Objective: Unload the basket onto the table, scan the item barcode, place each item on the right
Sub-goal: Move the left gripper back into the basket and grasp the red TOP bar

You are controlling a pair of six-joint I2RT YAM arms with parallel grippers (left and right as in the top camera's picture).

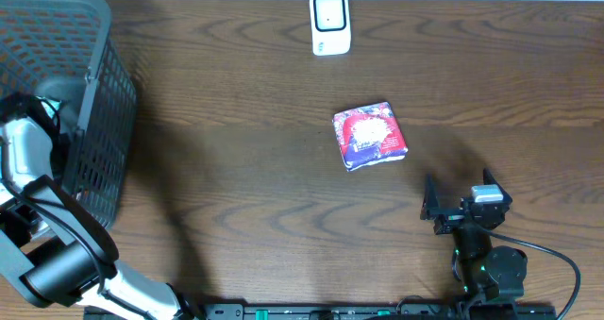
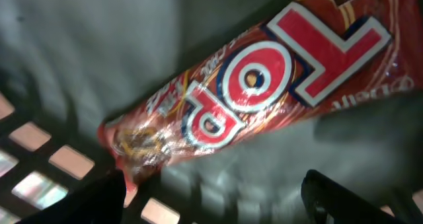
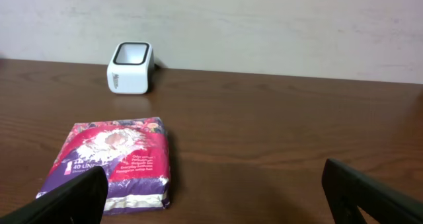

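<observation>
A red snack bar (image 2: 264, 92) with big "TOP" lettering lies slanted on the floor of the dark basket (image 1: 66, 93). My left gripper (image 2: 211, 201) hangs open just below it, and the wrapper's crimped end is close by the left finger (image 2: 99, 197). Nothing sits between the fingers. In the overhead view the left arm (image 1: 28, 160) reaches into the basket and the gripper itself is hidden. The white barcode scanner (image 1: 329, 23) stands at the table's far edge. My right gripper (image 1: 460, 193) rests open and empty near the front right.
A red and purple flat pack (image 1: 370, 137) lies mid-table, seen ahead and left of the right gripper (image 3: 218, 197) as the pack (image 3: 115, 161), with the scanner (image 3: 130, 67) beyond it. Basket mesh walls surround the left gripper.
</observation>
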